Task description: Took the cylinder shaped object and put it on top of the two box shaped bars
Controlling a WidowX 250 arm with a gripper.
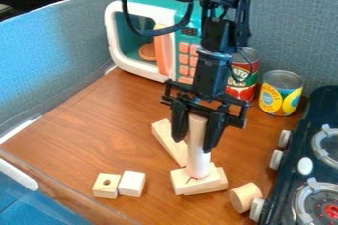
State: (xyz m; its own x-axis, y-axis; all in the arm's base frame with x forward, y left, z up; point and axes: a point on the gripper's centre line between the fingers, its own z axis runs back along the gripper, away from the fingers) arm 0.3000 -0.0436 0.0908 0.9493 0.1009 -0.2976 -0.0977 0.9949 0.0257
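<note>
Beside the stove (320, 108), the cylinder (197, 157) stands atop both bars (214, 183), apparently needing only release from the gripper (193, 145), jaws closed round it.

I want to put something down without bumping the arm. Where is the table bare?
Widest: table between the microwave and the two small blocks. Smaller: between the cans and the short cylinder, left of the stove. Crowded: around the hand, tall cylinder and bars.

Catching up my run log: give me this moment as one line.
gripper: closed on cylinder | cylinder: upright, base at wooden bars | release: pending
</note>
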